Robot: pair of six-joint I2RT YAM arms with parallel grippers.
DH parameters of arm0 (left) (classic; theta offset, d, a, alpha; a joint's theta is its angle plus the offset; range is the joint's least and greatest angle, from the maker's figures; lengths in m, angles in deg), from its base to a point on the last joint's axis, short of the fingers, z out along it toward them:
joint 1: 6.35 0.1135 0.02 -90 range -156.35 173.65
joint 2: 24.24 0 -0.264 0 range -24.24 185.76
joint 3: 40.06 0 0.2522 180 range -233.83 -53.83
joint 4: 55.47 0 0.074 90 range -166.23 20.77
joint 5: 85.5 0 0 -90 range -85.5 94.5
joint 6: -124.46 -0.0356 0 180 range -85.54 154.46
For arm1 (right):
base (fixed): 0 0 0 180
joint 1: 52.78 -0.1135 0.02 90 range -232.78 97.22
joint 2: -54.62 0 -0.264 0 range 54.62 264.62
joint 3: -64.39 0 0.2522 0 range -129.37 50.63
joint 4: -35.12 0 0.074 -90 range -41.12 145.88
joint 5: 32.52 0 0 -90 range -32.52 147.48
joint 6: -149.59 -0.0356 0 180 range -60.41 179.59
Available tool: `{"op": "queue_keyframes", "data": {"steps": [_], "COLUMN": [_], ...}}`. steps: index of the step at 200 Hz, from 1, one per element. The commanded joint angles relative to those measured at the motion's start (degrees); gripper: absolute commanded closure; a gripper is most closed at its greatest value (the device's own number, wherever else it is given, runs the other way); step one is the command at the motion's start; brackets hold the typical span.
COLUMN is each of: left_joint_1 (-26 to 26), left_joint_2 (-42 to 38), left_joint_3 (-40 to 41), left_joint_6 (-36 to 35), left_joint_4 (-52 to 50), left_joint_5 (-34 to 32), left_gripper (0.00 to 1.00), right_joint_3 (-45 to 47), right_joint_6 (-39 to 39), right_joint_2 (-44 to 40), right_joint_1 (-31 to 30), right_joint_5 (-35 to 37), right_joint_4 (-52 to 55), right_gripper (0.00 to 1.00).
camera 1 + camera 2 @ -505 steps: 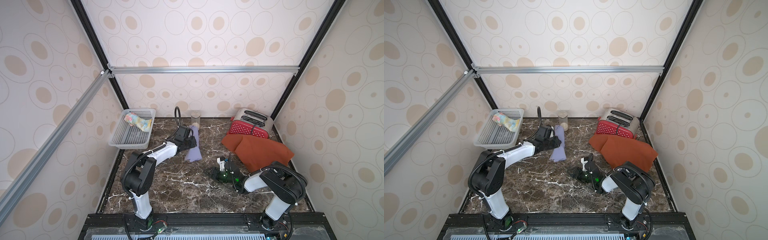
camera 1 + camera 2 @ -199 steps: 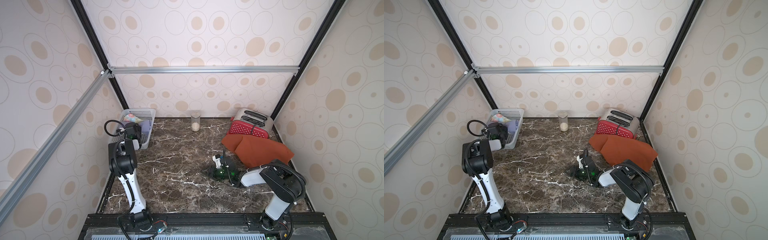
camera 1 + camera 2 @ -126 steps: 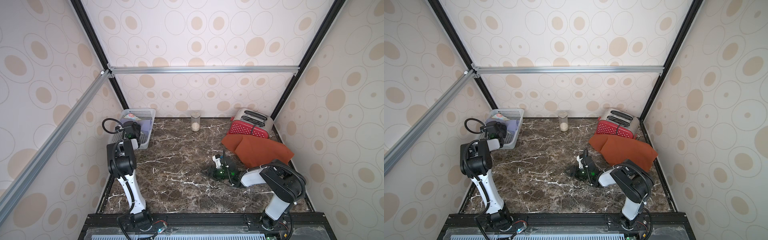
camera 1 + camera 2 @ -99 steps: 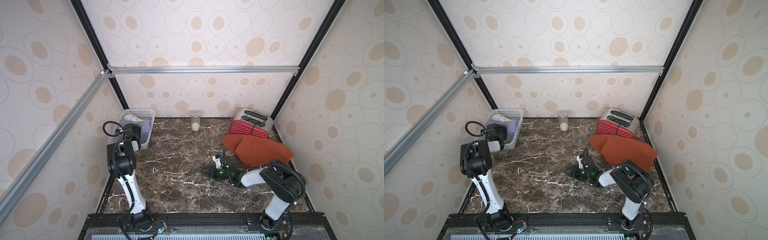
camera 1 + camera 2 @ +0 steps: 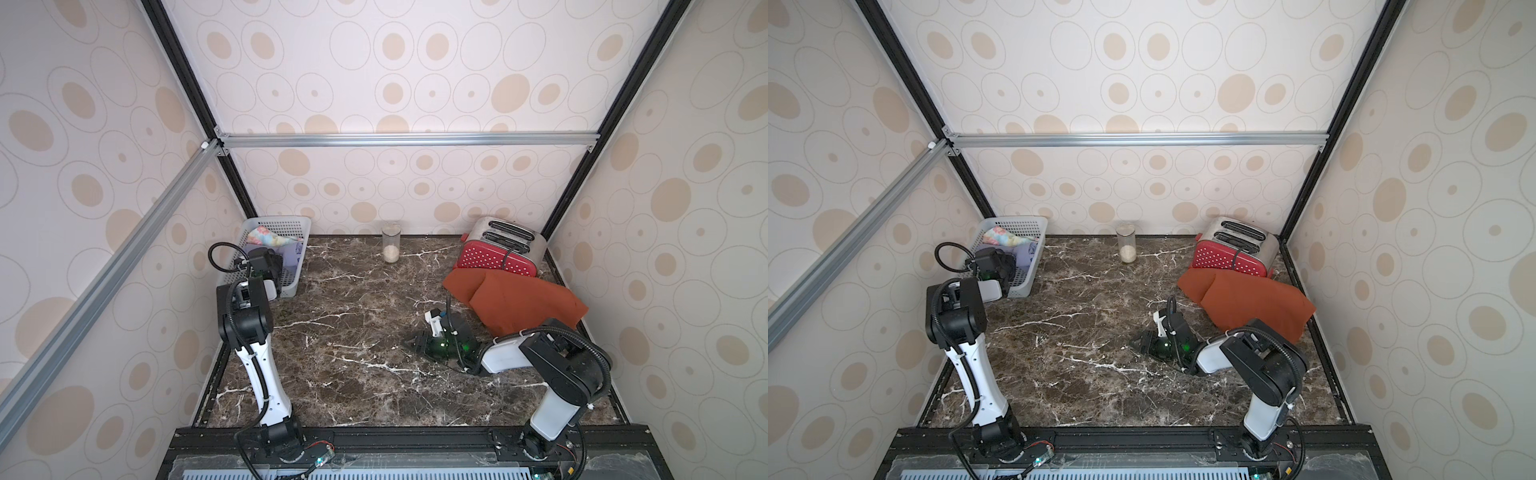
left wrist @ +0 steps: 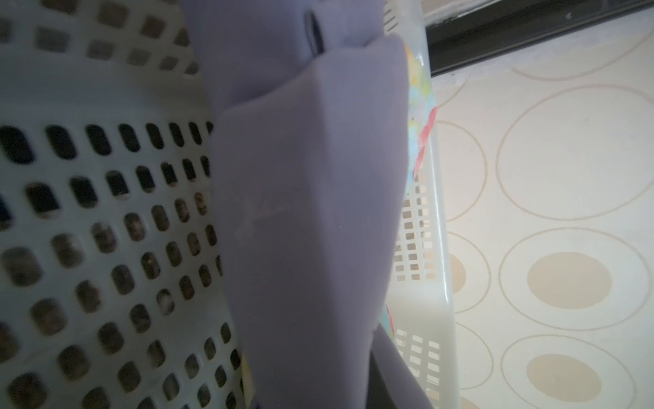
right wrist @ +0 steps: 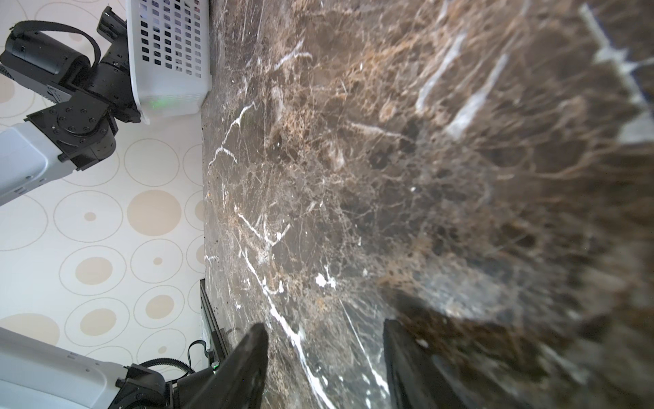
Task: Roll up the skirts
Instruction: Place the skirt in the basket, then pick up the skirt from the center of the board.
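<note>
no readable text, labels or numbers

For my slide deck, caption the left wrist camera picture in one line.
Close-up: lavender skirt over the white perforated basket, floral skirt peeking past its edge.

Both top views are bright, evenly lit and sharp, with soft shadows. Left wrist view: dimmer, purple skirt (image 6: 308,212) out of focus. Right wrist view: bench (image 7: 283,177) sharp ahead of the right pincer (image 7: 325,368), smeared beside it.
</note>
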Motion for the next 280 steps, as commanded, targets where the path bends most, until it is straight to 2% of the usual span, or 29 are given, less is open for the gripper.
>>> {"op": "queue_keyframes", "data": {"steps": [1,13,25,33,51,78,123,168,191,201,220,235,249,263,280], "left_joint_1": [0.8,0.8,0.8,0.9,0.9,0.8,1.0,0.8,-0.5,-1.6,-6.8,-12.8,-18.8,-25.3,-32.6], "left_joint_2": [4.0,4.0,3.1,2.6,0.7,-3.0,-10.0,-17.5,-28.2,-32.2,-37.9,-42.0,-44.6,-46.3,-47.9], "left_joint_3": [-5.2,-5.7,-5.4,-5.3,-5.0,-5.0,-5.1,-7.2,-0.8,-1.3,-4.2,-4.7,-4.5,-3.8,-1.1], "left_joint_6": [-4.2,-5.1,-6.3,-7.1,-8.9,-11.4,-15.2,-22.0,-24.6,-26.4,-31.9,-36.0,-40.1,-44.7,-50.0], "left_joint_4": [-5.9,-6.9,-7.8,-8.5,-10.3,-15.1,-24.1,-44.1,-43.1,-46.0,-53.5,-57.2,-59.9,-64.3,-67.8], "left_joint_5": [1.3,1.7,1.4,1.7,2.1,1.8,0.3,-3.7,-6.4,-7.1,-8.7,-8.9,-6.5,-5.3,-4.0], "left_gripper": [0.98,0.97,0.86,0.74,0.41,0.01,0.01,0.01,0.01,0.01,0.01,0.01,0.01,0.01,0.01], "right_joint_3": [0.6,0.7,0.7,0.6,0.2,-1.7,-5.7,-12.9,-14.9,-14.8,-13.9,-15.2,-19.2,-24.2,-30.0], "right_joint_6": [0.0,0.0,0.3,0.8,2.4,5.2,10.2,14.3,15.8,16.0,16.8,17.5,17.7,19.5,22.8], "right_joint_2": [-0.4,-1.0,-1.9,-2.7,-5.0,-8.3,-14.6,-22.4,-28.1,-31.3,-35.1,-34.7,-31.0,-25.6,-18.4], "right_joint_1": [-0.4,-0.5,-0.5,-0.5,-0.5,-0.5,0.1,4.5,9.2,11.5,16.9,21.4,25.3,26.6,26.5], "right_joint_5": [1.2,1.4,1.8,2.1,3.5,5.2,10.7,26.2,35.7,39.4,42.1,41.6,40.4,40.5,39.3], "right_joint_4": [5.6,5.9,6.5,7.3,10.4,15.9,26.5,48.3,56.8,58.5,58.8,60.0,64.4,67.8,70.4], "right_gripper": [0.45,0.45,0.45,0.45,0.45,0.43,0.41,0.39,0.37,0.29,0.15,0.11,0.07,0.00,0.00]}}
